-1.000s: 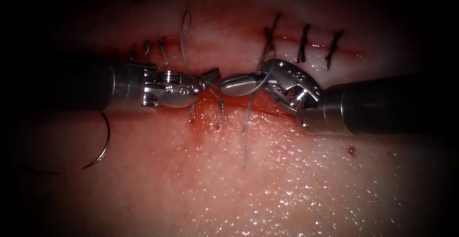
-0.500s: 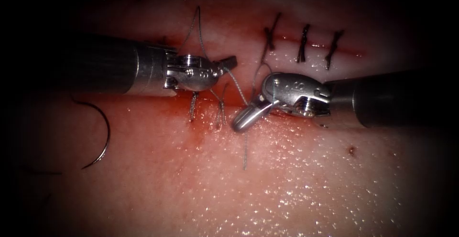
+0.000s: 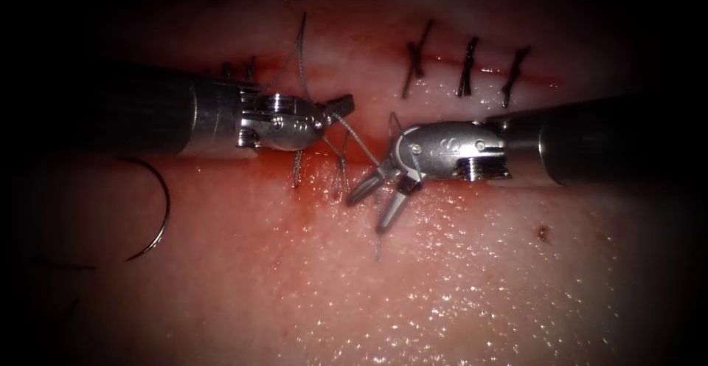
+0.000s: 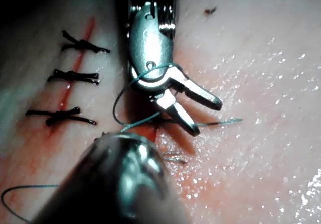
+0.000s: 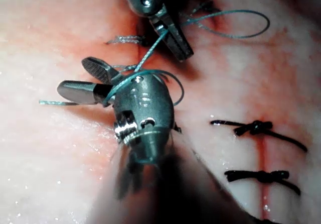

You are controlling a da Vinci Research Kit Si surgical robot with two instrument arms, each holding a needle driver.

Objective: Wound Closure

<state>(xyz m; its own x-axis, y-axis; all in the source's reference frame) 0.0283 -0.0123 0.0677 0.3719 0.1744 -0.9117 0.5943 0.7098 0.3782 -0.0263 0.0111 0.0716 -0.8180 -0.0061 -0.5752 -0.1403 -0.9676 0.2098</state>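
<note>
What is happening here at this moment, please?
Two thin-shafted needle drivers work over the reddish pork-belly tissue. The left gripper is shut on the thin grey-green thread, which runs across the cut and loops around the wrist of the right gripper. The right gripper's jaws are open and hold nothing. The dark curved needle lies free on the tissue at the left, not in it. Three dark finished stitches close the cut on the right.
</note>
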